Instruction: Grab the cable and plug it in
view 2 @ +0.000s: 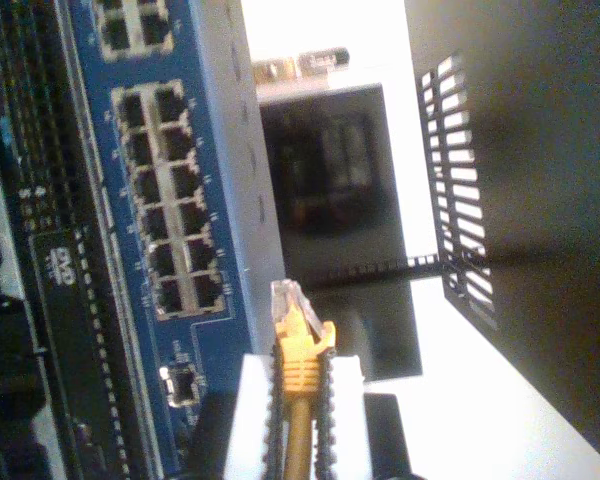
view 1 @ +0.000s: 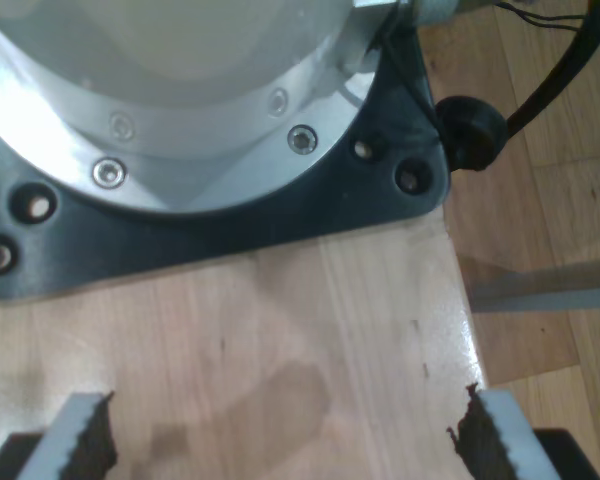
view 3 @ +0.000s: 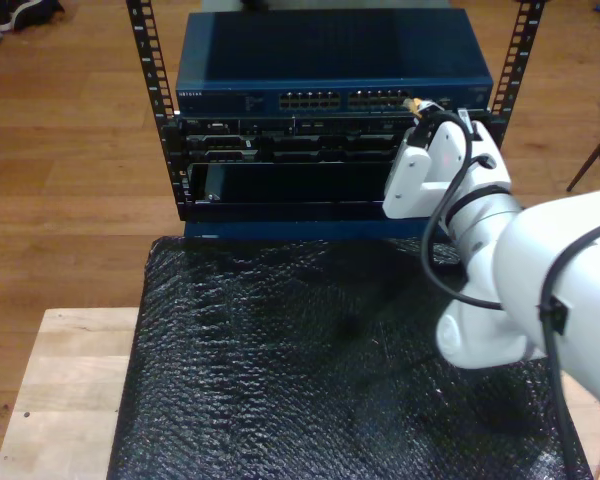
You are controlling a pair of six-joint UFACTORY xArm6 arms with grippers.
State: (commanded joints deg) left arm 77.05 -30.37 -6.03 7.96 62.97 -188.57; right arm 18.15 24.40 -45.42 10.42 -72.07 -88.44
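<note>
My second gripper (view 2: 300, 372) is shut on the cable (view 2: 298, 440) just behind its yellow boot. The clear plug (view 2: 287, 301) sticks out past the fingertips, close to the lower ports of the blue network switch (view 2: 195, 160) but apart from them. In the exterior view, the second gripper (view 3: 423, 112) holds the yellow plug (view 3: 416, 103) up at the switch's (view 3: 330, 60) front, near the right-hand block of ports (view 3: 388, 99). My first gripper (view 1: 285, 438) is open over a bare wooden tabletop (view 1: 280, 330), with nothing between its toothed pads (view 1: 90, 440).
The switch sits on top of a black rack (view 3: 170, 150) with more units below. A black bubble-textured mat (view 3: 310, 360) covers the table in front. An arm's round base plate (view 1: 210, 190) is bolted to the wood near the table edge (view 1: 470, 330).
</note>
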